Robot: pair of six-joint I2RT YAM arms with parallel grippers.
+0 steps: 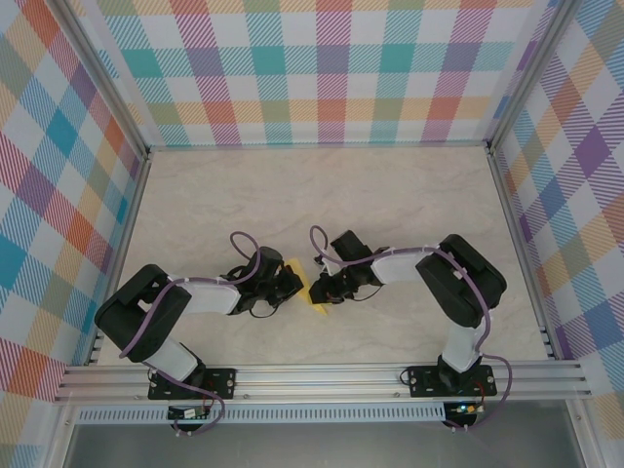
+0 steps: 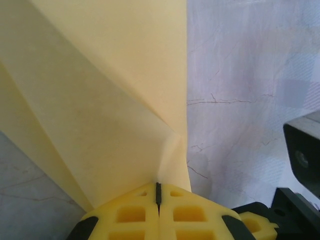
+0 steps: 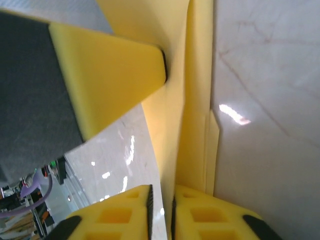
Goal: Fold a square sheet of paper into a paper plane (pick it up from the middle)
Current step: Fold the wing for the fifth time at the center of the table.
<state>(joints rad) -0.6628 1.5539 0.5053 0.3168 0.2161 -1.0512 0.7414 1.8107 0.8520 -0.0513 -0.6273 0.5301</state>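
Two arms bending inward in top view, elbows out, wrists meeting at lower centre of frame. Left gripper [image 1: 295, 284] clamping tight on yellow paper [image 1: 314, 298], pads pressing together at fold. Right gripper [image 3: 161, 210] standing slightly parted, paper edge running through narrow gap. Paper sitting between both grippers, over table [image 1: 390, 195]; folded, showing diagonal creases and layered edges. Long axis running bottom to top in both wrist views; near-vertical in top view, leaning slightly left at top.
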